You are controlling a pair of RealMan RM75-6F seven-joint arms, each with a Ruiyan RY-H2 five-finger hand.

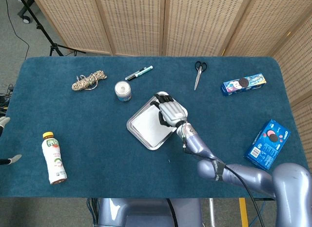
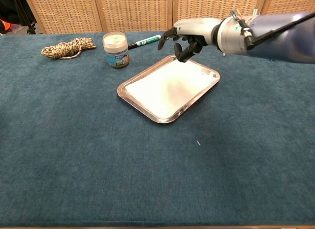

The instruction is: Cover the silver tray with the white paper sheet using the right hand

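Note:
The silver tray [image 1: 146, 134] [image 2: 129, 93] lies mid-table, set at an angle. A white paper sheet [image 1: 146, 123] [image 2: 165, 86] lies flat inside it and covers its floor. My right hand [image 1: 170, 110] [image 2: 189, 36] hovers above the tray's far right corner, clear of the paper. Its fingers are loosely bent and apart, with nothing in them. Only a grey tip of my left hand [image 1: 9, 159] shows at the left edge of the head view, and its pose is hidden.
A jar [image 2: 115, 49], a marker [image 2: 145, 41] and a rope coil [image 2: 67, 47] lie behind and left of the tray. Scissors [image 1: 199, 73] and two blue cookie boxes [image 1: 243, 84] [image 1: 267, 143] sit to the right. A drink bottle [image 1: 54, 158] lies front left.

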